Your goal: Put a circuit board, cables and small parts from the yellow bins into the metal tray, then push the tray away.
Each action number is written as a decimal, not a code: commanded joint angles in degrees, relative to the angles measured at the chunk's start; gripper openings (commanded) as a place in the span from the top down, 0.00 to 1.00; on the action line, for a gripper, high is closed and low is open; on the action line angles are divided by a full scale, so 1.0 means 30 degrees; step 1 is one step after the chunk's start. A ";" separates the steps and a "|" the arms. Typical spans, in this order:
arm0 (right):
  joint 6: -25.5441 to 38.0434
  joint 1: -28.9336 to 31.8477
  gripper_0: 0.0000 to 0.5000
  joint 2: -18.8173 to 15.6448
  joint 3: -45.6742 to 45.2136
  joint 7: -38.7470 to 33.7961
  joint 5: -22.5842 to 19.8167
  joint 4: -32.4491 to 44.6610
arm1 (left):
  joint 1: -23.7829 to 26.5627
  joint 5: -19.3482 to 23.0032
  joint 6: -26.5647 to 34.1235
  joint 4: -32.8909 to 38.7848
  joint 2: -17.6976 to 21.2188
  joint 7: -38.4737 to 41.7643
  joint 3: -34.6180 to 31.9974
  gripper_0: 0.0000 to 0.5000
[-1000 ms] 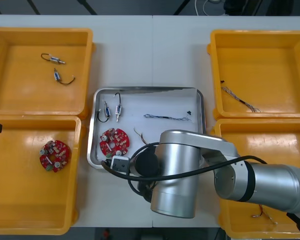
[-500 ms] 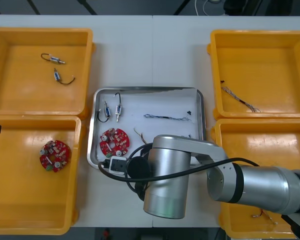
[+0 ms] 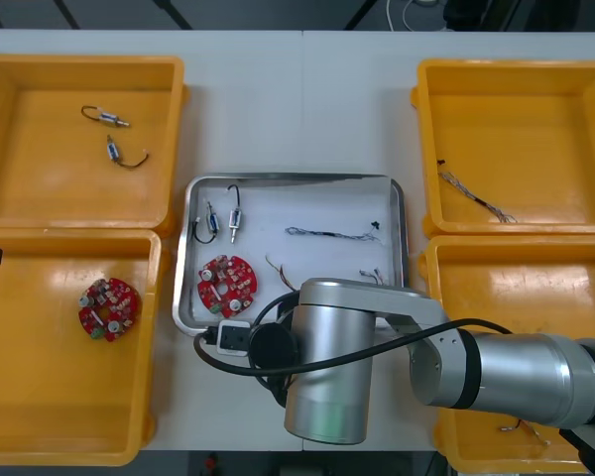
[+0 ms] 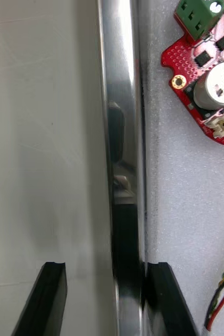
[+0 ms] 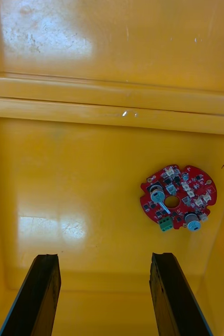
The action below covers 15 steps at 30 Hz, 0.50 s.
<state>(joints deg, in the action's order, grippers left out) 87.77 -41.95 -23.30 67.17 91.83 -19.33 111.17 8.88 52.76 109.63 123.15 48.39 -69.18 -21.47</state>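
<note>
Close on the near rim of the metal tray (image 4: 122,131), right gripper (image 4: 106,268) fingers apart astride it, left gripper (image 5: 104,257) parked, fingers apart, over the yellow bin (image 5: 91,157) at the table's near-left corner.

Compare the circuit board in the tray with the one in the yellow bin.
The tray board lies on white in the metal tray; the bin board lies on a yellow bin floor. The right gripper, open, straddles the rim beside the tray board; the left gripper, open, hovers apart from the bin board. Both are round and red.
</note>
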 commanded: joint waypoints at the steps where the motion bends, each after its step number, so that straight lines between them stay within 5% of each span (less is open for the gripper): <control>1: -0.0107 -0.0547 0.88 0.0324 0.0434 0.0620 0.0175 0.0268 | -0.0412 -0.0184 0.0124 0.0552 0.0599 -0.2076 -0.0576 0.00; 3: -0.0049 -0.0547 1.00 0.0324 0.0434 0.0649 0.0204 0.0268 | -0.0412 -0.0184 0.0124 0.0552 0.0599 -0.2076 -0.0576 0.00; 15: 0.0010 -0.1279 1.00 0.0090 0.0522 0.0913 0.0497 0.0268 | -0.0412 -0.0184 0.0124 0.0552 0.0599 -0.2076 -0.0576 0.00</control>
<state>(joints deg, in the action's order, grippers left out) 87.83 -43.07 -23.28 67.78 91.91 -18.29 111.15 8.75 52.75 109.63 123.18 48.39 -69.18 -21.47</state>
